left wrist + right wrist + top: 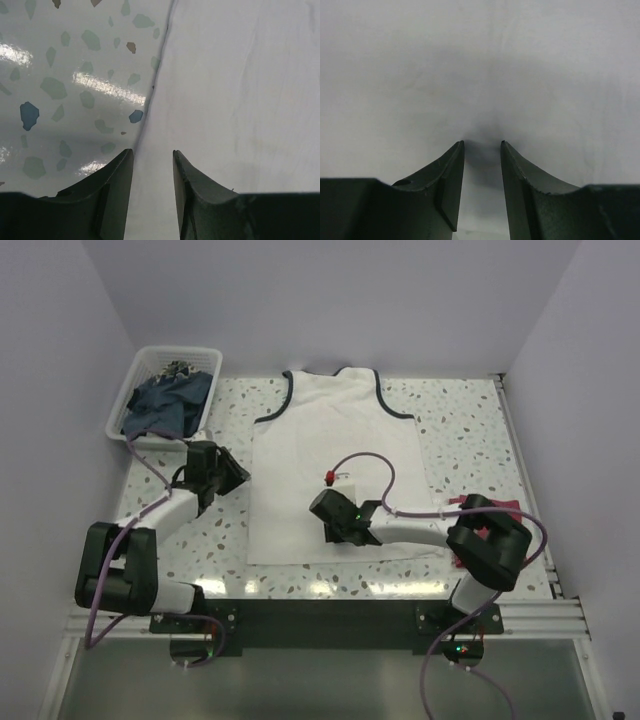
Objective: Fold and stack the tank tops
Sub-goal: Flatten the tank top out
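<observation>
The white tank top (335, 440) lies flat on the speckled table (470, 420), neck toward the far side, with navy trim at the neck and armholes. No print shows. My left gripper (240, 478) is open and empty at its left edge; in the left wrist view the gripper (153, 152) straddles the cloth's edge (240, 90). My right gripper (338, 528) is open and empty, low over the lower middle of the top; in the right wrist view the gripper (482, 142) is over plain white cloth (480, 60). The dark red top (500, 508) lies at the right, mostly hidden under my right arm.
A white basket (150, 365) at the far left corner holds dark blue clothing (165, 400). White walls close in the table on the left, far and right sides. The table's front edge runs just before the arm bases.
</observation>
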